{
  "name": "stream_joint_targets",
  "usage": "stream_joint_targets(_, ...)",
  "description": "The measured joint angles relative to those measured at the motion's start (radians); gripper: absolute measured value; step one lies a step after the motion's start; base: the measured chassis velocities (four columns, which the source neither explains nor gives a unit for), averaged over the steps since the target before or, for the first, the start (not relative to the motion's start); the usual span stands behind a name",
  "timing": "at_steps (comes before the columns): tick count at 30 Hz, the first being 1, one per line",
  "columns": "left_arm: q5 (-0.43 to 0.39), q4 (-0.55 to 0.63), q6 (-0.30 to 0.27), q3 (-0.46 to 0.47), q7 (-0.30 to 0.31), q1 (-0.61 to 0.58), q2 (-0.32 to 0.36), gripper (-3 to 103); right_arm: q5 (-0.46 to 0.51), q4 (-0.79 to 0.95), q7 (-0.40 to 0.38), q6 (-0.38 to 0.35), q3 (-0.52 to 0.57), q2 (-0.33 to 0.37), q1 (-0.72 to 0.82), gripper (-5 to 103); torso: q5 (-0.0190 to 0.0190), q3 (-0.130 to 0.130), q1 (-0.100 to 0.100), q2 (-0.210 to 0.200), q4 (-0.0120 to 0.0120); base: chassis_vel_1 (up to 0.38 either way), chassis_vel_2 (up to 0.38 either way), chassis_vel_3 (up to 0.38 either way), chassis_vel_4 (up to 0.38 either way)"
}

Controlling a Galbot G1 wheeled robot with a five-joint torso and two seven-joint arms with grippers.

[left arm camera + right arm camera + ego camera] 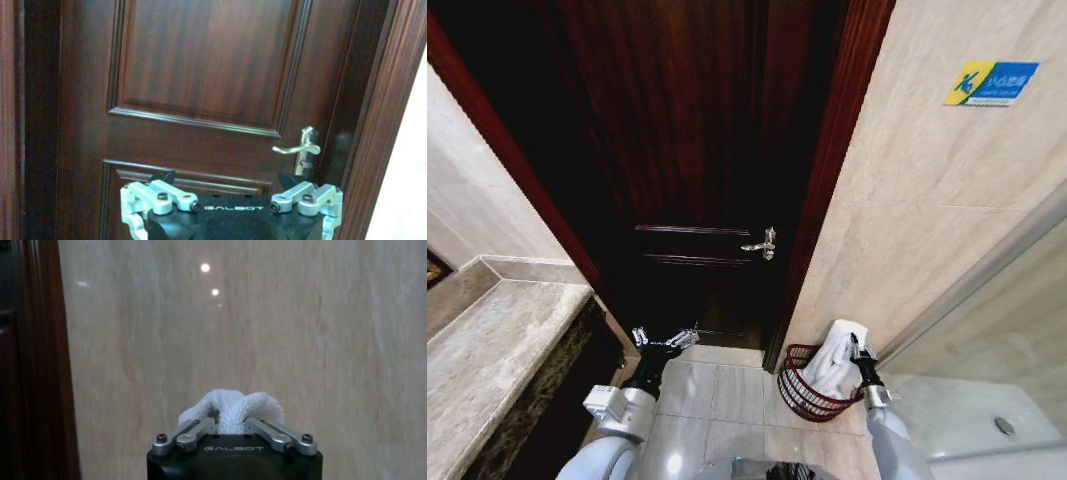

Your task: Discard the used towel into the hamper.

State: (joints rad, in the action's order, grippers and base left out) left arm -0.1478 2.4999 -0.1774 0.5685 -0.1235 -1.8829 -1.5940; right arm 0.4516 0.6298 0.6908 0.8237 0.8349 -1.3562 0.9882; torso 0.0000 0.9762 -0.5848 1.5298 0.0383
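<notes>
- I am looking down into a narrow bathroom corner: a dark wooden door straight ahead with a silver lever handle, a beige tiled wall running off on my right, and pale floor tiles below.
- On my left a marble counter comes in close; its front edge ends just short of the left arm, so there is little room on that side.
- The hamper sits on the floor in the corner where the door frame meets the tiled wall, its rim close against both.
- The right gripper hangs over the far side of the hamper, near the wall.
- Its fingers are pinched on a white towel; in the right wrist view the cloth bunches out just past the fingertips, with the tiled wall directly beyond.
- From the head view the towel hangs down from the fingers into the hamper's mouth, its upper fold above the rim.
- The left gripper is held low in front of the door, well apart from the hamper and empty.
- Its fingers are spread wide, and in the left wrist view the lower door panel lies between them, with the handle beyond the fingertips.
- Bare floor lies between the two grippers, and a glass shower panel bounds the space at the far right.
</notes>
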Motion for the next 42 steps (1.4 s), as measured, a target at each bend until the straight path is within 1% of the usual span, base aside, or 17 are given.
stream_joint_targets(6,0.000,0.000,0.000,0.000,0.000,0.000,0.000,100,-0.007,-0.126,0.047,0.000,0.014,-0.001,-0.031,8,0.0000,0.000,0.000,0.000,-0.0001,0.000,0.000,0.000,0.000)
stream_joint_targets(10,0.000,0.000,0.000,0.000,0.000,0.000,0.000,100,-0.020,-0.160,0.054,0.000,0.022,-0.001,-0.041,8,-0.0001,0.000,0.000,0.000,-0.0001,0.000,0.000,0.000,0.000)
stream_joint_targets(15,0.000,0.000,0.000,0.000,0.000,0.000,0.000,100,-0.066,-0.193,0.054,-0.001,0.046,-0.009,-0.044,8,0.0000,0.000,0.000,0.000,0.0000,0.000,0.000,0.000,0.000)
stream_joint_targets(17,0.000,0.000,0.000,0.000,0.000,0.000,0.000,100,-0.095,-0.205,0.053,-0.001,0.077,-0.012,-0.040,8,0.0000,0.000,0.000,0.000,0.0001,0.000,0.000,0.000,0.000)
stream_joint_targets(19,0.000,0.000,0.000,0.000,0.000,0.000,0.000,100,-0.137,-0.225,0.044,-0.001,0.120,-0.012,-0.033,8,-0.0003,0.000,0.000,0.000,-0.0002,0.000,0.000,0.000,0.000)
stream_joint_targets(20,0.000,0.000,0.000,0.000,0.000,0.000,0.000,100,-0.137,-0.225,0.044,-0.001,0.120,-0.012,-0.033,8,-0.0003,0.000,0.000,0.000,-0.0002,0.000,0.000,0.000,0.000)
stream_joint_targets(21,0.000,0.000,0.000,0.000,0.000,0.000,0.000,100,-0.160,-0.238,0.032,-0.001,0.131,-0.012,-0.035,8,-0.0002,0.000,0.000,0.000,-0.0004,0.000,0.000,0.000,0.000)
stream_joint_targets(22,0.000,0.000,0.000,0.000,0.000,0.000,0.000,100,-0.179,-0.245,0.017,-0.001,0.133,-0.012,-0.038,8,0.0002,0.000,0.000,0.000,-0.0003,0.000,0.000,0.000,0.000)
stream_joint_targets(25,0.000,0.000,0.000,0.000,0.000,0.000,0.000,100,-0.202,-0.249,0.001,-0.005,0.135,-0.012,-0.043,8,-0.0001,0.000,0.000,0.000,-0.0001,0.000,0.000,0.000,0.000)
stream_joint_targets(26,0.000,0.000,0.000,0.000,0.000,0.000,0.000,100,-0.242,-0.253,-0.024,-0.018,0.138,-0.015,-0.049,8,-0.0003,0.000,0.000,0.000,0.0001,0.000,0.000,0.000,0.000)
stream_joint_targets(28,0.000,0.000,0.000,0.000,0.000,0.000,0.000,100,-0.255,-0.256,-0.031,-0.023,0.139,-0.016,-0.051,8,-0.0001,0.000,0.000,0.000,0.0001,0.000,0.000,0.000,0.000)
stream_joint_targets(31,0.000,0.000,0.000,0.000,0.000,0.000,0.000,100,-0.348,-0.286,-0.069,-0.050,0.153,-0.020,-0.062,8,-0.0001,0.000,0.000,0.000,0.0000,0.000,0.000,0.000,0.000)
stream_joint_targets(32,0.000,0.000,0.000,0.000,0.000,0.000,0.000,100,-0.348,-0.286,-0.069,-0.050,0.153,-0.020,-0.062,8,-0.0001,0.000,0.000,0.000,0.0000,0.000,0.000,0.000,0.000)
stream_joint_targets(34,0.000,0.000,0.000,0.000,0.000,0.000,0.000,100,-0.397,-0.298,-0.088,-0.051,0.158,-0.024,-0.064,8,0.0000,0.000,0.000,0.000,0.0000,0.000,0.000,0.000,0.000)
stream_joint_targets(41,0.000,0.000,0.000,0.000,0.000,0.000,0.000,100,-0.444,-0.295,-0.096,-0.057,0.159,-0.034,-0.057,8,0.0000,0.000,0.000,0.000,0.0000,0.000,0.000,0.000,0.000)
stream_joint_targets(42,0.000,0.000,0.000,0.000,0.000,0.000,0.000,100,-0.471,-0.294,-0.102,-0.064,0.161,-0.034,-0.055,8,0.0000,0.000,0.000,0.000,0.0000,0.000,0.000,0.000,0.000)
